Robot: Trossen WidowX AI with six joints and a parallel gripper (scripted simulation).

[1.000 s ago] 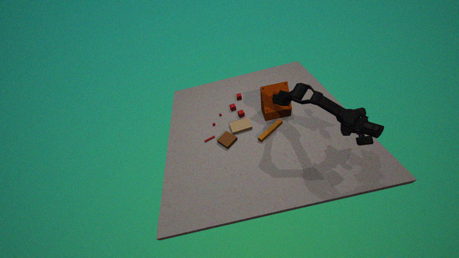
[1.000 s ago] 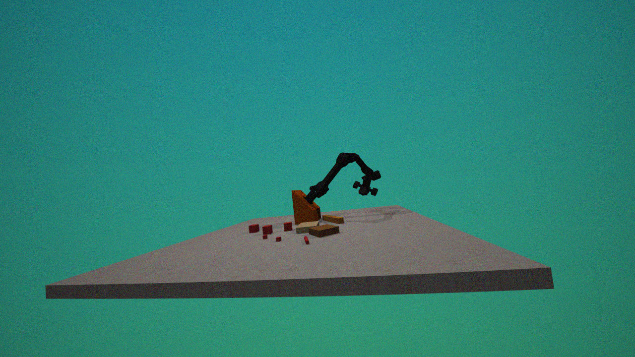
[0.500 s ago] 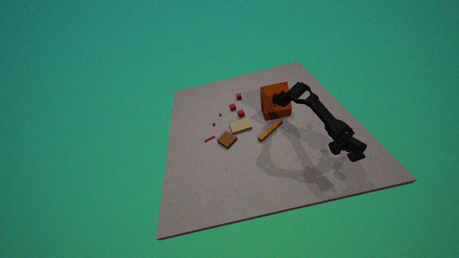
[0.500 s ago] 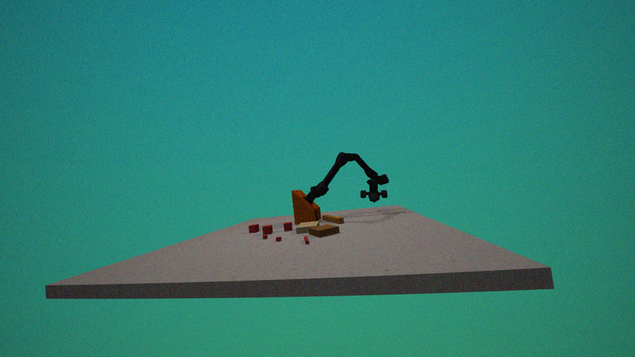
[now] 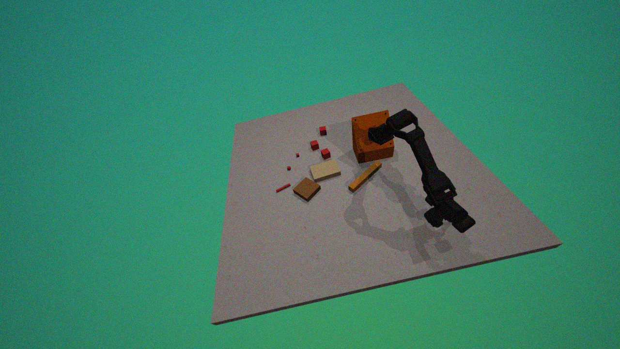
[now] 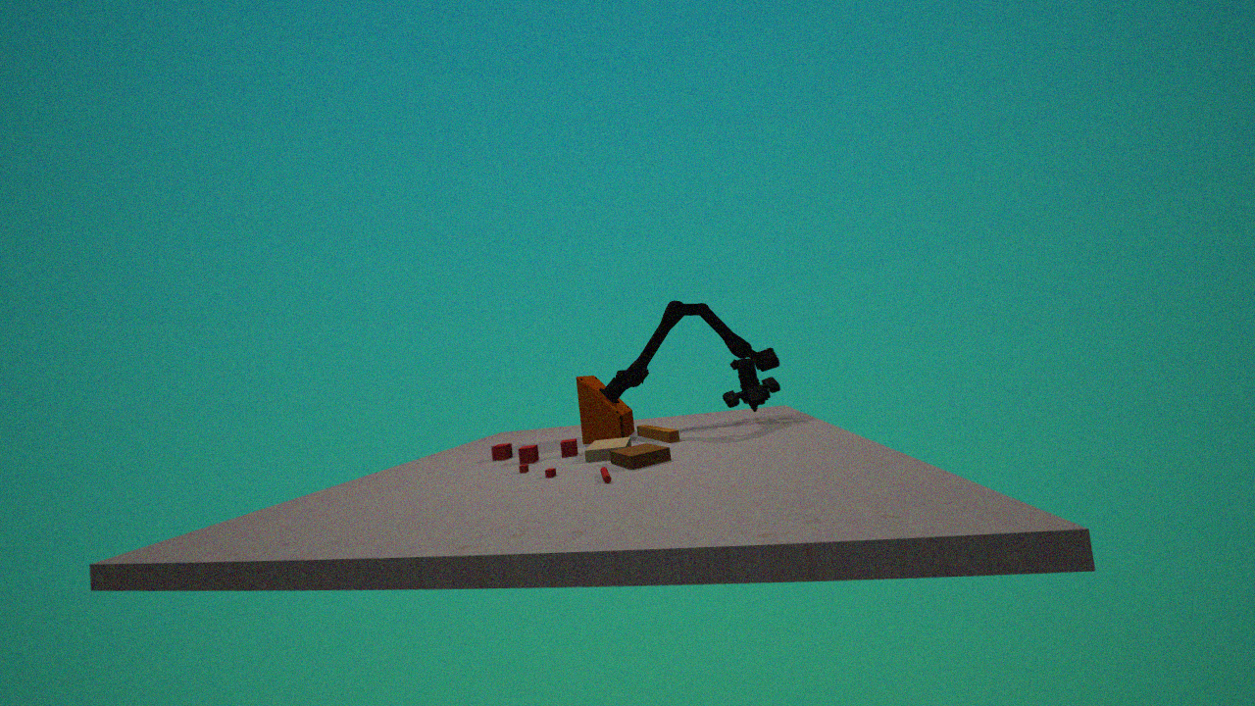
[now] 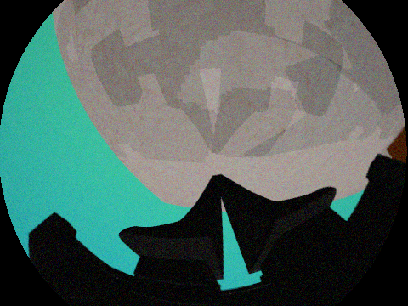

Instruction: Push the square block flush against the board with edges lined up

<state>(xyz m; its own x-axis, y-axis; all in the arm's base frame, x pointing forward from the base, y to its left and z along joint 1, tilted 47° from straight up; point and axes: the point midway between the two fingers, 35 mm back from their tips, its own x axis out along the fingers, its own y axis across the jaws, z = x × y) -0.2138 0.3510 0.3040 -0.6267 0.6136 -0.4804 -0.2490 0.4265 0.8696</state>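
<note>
The brown square block [image 5: 306, 188] [image 6: 642, 455] lies flat, turned at an angle to the pale tan rectangular board [image 5: 325, 169] [image 6: 605, 450]. One corner of the board is very near a side of the block. I cannot tell whether they touch; no whole side lies along the board. My gripper [image 6: 753, 407] [image 7: 217, 179] is shut and empty, with its fingertips together. It hangs above the table, well to the right of block and board in the top and exterior views. Neither block nor board shows in the wrist view.
An orange-yellow bar [image 5: 364, 177] [image 6: 658, 433] lies right of the board, near the arm's orange base [image 5: 376, 154] [image 6: 600, 420]. Several red cubes, large and small, lie left of the base. A thin red rod [image 5: 283, 187] [image 6: 605, 475] lies near the block.
</note>
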